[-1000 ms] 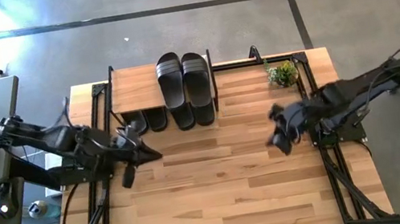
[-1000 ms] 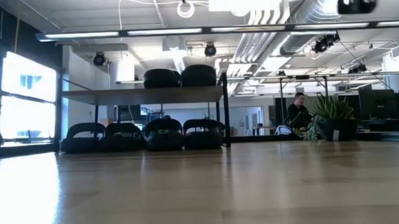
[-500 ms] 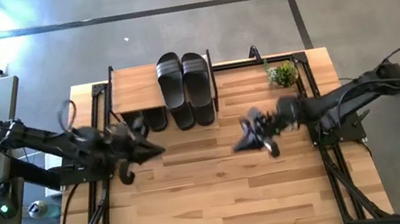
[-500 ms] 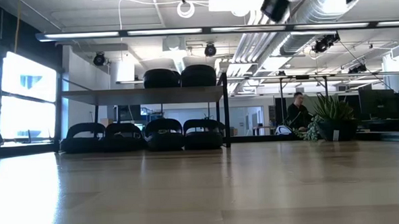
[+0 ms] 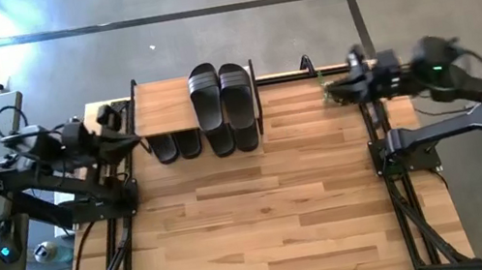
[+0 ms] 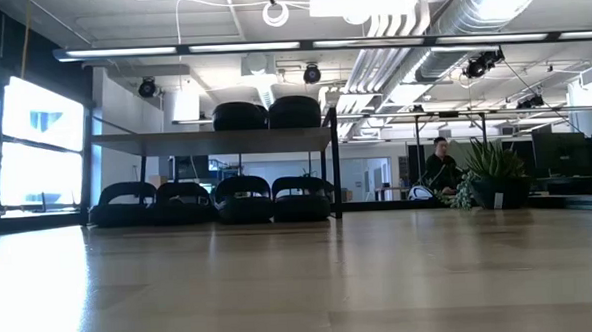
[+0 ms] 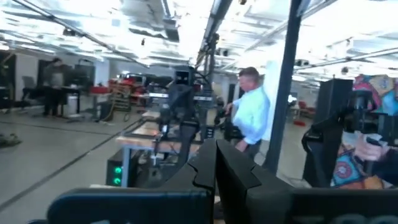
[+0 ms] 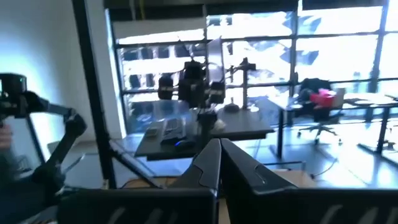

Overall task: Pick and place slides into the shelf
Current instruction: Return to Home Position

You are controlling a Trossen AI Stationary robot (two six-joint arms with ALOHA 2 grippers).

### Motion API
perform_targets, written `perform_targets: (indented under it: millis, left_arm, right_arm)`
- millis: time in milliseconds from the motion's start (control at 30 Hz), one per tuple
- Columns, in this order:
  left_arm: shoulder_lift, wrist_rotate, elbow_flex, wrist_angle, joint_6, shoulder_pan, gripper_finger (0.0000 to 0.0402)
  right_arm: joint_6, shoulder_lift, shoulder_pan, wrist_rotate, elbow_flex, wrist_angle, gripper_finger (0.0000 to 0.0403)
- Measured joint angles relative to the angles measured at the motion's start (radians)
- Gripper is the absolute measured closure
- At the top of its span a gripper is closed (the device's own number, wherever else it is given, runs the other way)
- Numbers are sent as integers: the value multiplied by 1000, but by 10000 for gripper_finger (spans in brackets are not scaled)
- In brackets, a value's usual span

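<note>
Well above the height of the small green potted plant [image 6: 489, 166], right gripper [image 8: 219, 148] is clear of it. Left gripper [image 7: 215, 149] is hanging by the light-wood, black-framed shelf [image 5: 163, 109]. Both jaws are sitting closed, empty.

Tabletop [image 5: 265, 219] of wood planks in mixed honey tones, smooth with a soft sheen. The shelf [image 5: 163, 109] has a smooth pale wood top on a thin black metal frame. The slides [image 5: 209, 111] look like matt black rubber. Floor [image 5: 204, 33] of smooth grey concrete.

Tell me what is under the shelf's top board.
Four slides stand in a row under the shelf. From above, its board and the top pair mostly hide them.
</note>
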Motion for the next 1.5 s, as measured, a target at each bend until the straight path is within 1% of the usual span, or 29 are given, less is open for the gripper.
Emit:
perform_targets:
  millis: [67, 133, 200, 267, 400, 533, 733, 867, 1033, 1167, 1333, 1500]
  left_arm:
    - [-40, -30, -7, -35, -1, 0, 402]
    - [-82, -61, -18, -88, -7, 0, 402]
    - [-111, -82, -33, -99, -10, 0, 402]
    - [-141, -90, -54, -109, -9, 0, 402]
    - [-209, -125, -109, -106, -8, 0, 402]
    - [-285, -163, -177, -107, -33, 0, 402]
    - [-391, -171, -256, -106, -65, 0, 402]
    - [-459, -197, -308, -106, -82, 0, 402]
    - [-536, -215, -368, -105, -95, 0, 402]
    - [-533, -223, -375, -113, -98, 0, 402]
    - [-534, -233, -375, -120, -98, 0, 402]
    - [-534, -230, -404, -114, -115, 0, 402]
  right_arm:
    - [3, -63, 15, 57, -17, -19, 403]
    - [24, -138, 35, 128, -63, -16, 403]
    - [52, -216, 55, 208, -139, 12, 403]
    - [81, -290, 71, 256, -231, 81, 403]
    - [129, -415, 84, 297, -406, 221, 403]
    - [156, -508, 84, 329, -538, 337, 403]
    - [177, -596, 84, 365, -684, 469, 403]
    - [195, -630, 84, 374, -776, 560, 403]
    - [202, -652, 84, 386, -842, 608, 403]
    - [193, -680, 84, 386, -861, 627, 403]
    - [151, -753, 84, 389, -867, 629, 403]
    - [150, -798, 84, 390, -866, 597, 403]
